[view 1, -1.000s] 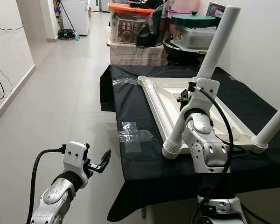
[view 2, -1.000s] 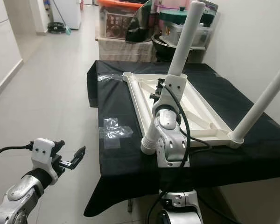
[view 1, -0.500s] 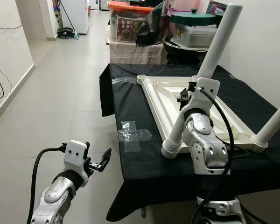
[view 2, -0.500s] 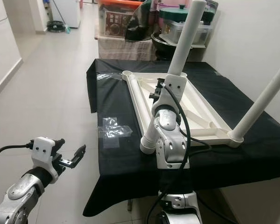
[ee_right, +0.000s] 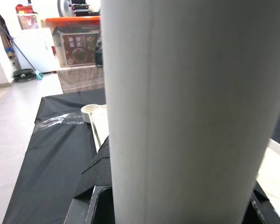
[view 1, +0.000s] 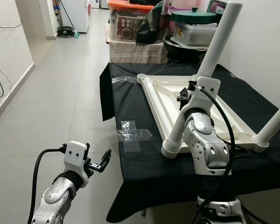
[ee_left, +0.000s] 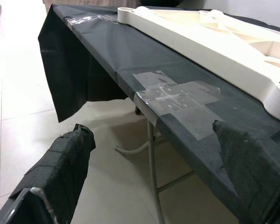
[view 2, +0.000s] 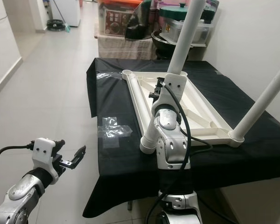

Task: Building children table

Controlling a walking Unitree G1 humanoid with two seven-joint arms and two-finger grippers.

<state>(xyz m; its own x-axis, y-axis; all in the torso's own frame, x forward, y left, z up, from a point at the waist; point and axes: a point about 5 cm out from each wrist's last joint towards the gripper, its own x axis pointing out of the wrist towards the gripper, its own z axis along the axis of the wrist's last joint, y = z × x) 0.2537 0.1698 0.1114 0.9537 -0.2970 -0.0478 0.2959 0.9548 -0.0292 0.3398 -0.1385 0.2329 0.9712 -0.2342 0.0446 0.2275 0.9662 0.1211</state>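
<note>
A white table top [view 1: 210, 114] lies upside down on the black-draped table [view 1: 130, 107]. A long white leg [view 1: 219, 42] leans up out of its near left corner socket [view 1: 170, 150]. My right gripper [view 1: 185, 94] is shut on that leg partway up; in the right wrist view the leg [ee_right: 191, 112] stands close between the black fingers [ee_right: 95, 179]. A second white leg [view 1: 275, 123] rises from the near right corner. The far left socket [view 1: 142, 77] holds no leg. My left gripper [view 1: 105, 161] hangs open over the floor beside the table's edge, holding nothing.
A patch of clear tape [view 1: 133, 136] is stuck on the black cloth [ee_left: 107, 51]. Beyond the table stand an orange-lidded box [view 1: 128, 21] and a green-lidded pot [view 1: 193, 21]. A white wall [view 1: 263, 42] is on the right, tiled floor [view 1: 60, 93] on the left.
</note>
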